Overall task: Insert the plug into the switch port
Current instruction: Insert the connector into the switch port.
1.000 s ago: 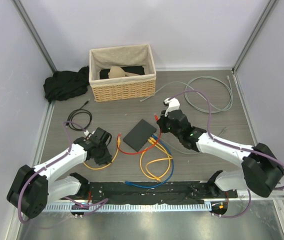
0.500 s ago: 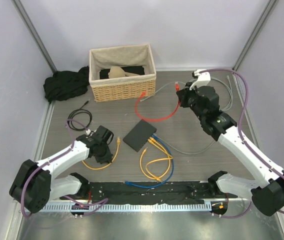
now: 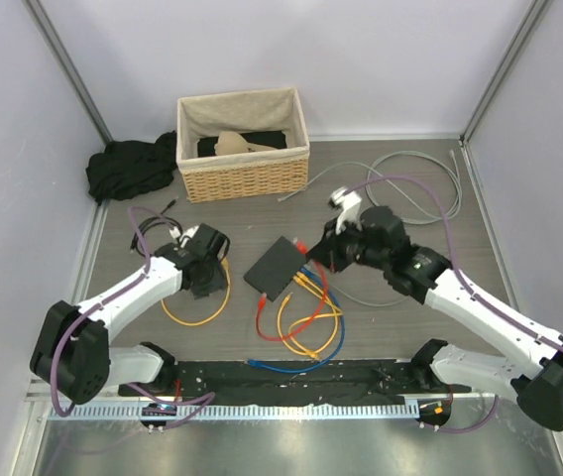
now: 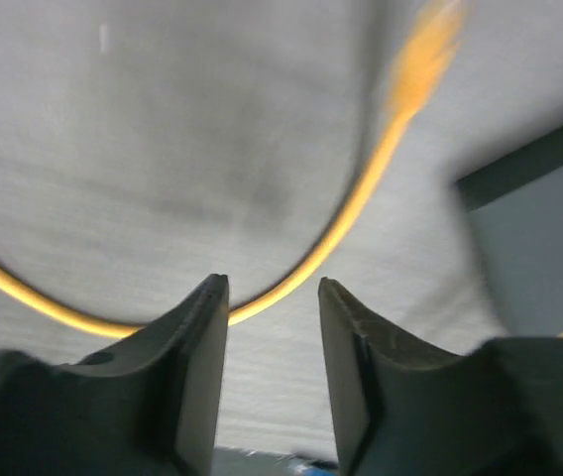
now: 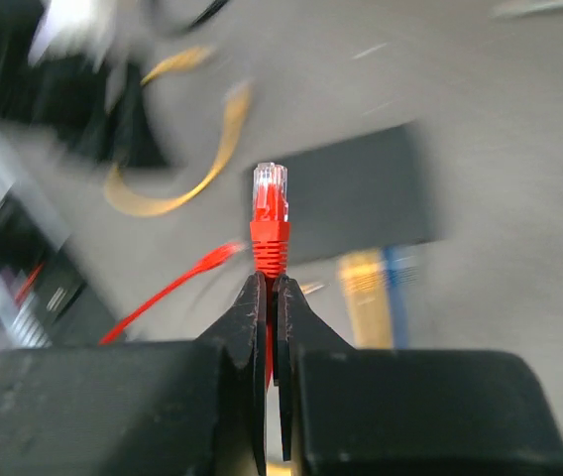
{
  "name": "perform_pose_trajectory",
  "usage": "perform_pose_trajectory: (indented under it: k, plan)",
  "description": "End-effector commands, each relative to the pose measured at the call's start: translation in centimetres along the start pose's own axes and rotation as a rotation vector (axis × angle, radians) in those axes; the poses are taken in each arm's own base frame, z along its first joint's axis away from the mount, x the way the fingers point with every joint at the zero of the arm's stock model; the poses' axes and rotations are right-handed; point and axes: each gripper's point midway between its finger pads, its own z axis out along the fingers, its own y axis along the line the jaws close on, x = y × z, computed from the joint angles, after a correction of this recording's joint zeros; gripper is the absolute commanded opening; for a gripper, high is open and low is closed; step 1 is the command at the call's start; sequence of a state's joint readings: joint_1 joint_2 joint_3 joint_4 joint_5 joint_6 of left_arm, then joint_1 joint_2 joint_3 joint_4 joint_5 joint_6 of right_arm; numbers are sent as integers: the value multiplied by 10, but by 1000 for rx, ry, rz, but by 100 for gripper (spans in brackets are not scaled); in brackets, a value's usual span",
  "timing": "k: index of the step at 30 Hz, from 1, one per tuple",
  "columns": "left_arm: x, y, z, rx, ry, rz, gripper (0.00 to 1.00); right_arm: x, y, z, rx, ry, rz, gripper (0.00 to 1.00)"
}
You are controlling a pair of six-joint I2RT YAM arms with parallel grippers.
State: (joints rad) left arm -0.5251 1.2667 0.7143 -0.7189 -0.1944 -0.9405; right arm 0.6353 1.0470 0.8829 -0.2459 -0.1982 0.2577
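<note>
The switch (image 3: 278, 267), a flat dark-grey box, lies mid-table; yellow and blue cables run from its near right edge. It also shows in the right wrist view (image 5: 361, 193) and at the right of the left wrist view (image 4: 544, 248). My right gripper (image 3: 313, 246) is shut on the red plug (image 5: 269, 213), held above the switch's right corner; its red cable (image 3: 296, 297) trails toward me. My left gripper (image 3: 205, 260) is open and empty, low over a loop of yellow cable (image 4: 361, 188) left of the switch.
A wicker basket (image 3: 244, 147) stands at the back, a black cloth (image 3: 131, 167) to its left. A grey cable (image 3: 415, 188) coils at the back right, a black cable (image 3: 158, 233) at the left. Yellow and blue loops (image 3: 306, 332) lie near the black front rail (image 3: 291, 382).
My right gripper swung up and back to the right with the red plug, then came back down to the switch's right corner. My left gripper moved a little away from me.
</note>
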Motion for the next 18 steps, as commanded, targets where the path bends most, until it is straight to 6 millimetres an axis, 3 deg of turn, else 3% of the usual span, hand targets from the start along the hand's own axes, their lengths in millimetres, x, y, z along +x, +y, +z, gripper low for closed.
perform_pose_trajectory:
  k: [1, 4, 5, 9, 13, 18]
  plan:
    - [-71, -23, -34, 69, -218, -39, 48, 29, 94, -15, -342, 79, -57, 1]
    - [-93, -32, -51, 105, -274, -24, 54, 55, 116, -11, -401, 125, -65, 1]
    - [-100, -38, -57, 124, -292, -19, 57, 72, 108, -4, -370, 159, -61, 1]
    - [-106, -66, -61, 246, -298, 43, 64, 104, 73, 22, -229, 189, -94, 1]
    - [-100, -89, -50, 334, -252, 101, 67, 129, 37, 47, -88, 214, -133, 1]
    - [-104, -113, -41, 410, -243, 140, 68, 142, 12, 70, -11, 199, -137, 1]
